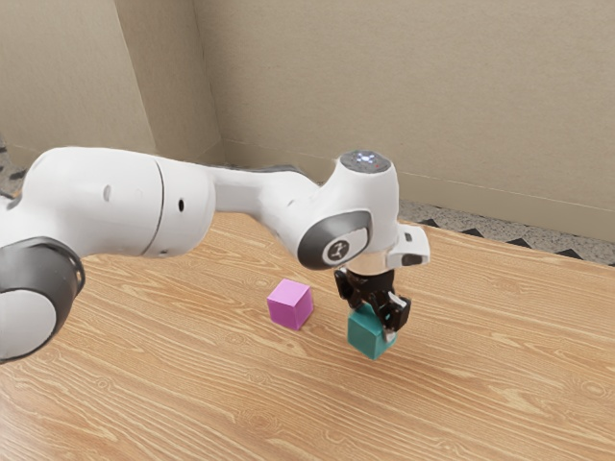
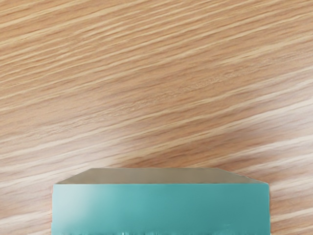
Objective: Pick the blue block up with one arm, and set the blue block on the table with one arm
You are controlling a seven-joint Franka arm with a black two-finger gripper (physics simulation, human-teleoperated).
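One blue block is right at the black gripper, close to the table and near the pink block. I can't tell how wide the gripper is, or if it has hold of the blue block. A loose or crooked grip could let it slip, tip and land badly.

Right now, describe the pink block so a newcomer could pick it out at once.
On the wood-grained table, find the gripper at the end of the white arm. Toward the exterior view's left from it sits a small cube. Its pink colour separates it from the teal block at the gripper.
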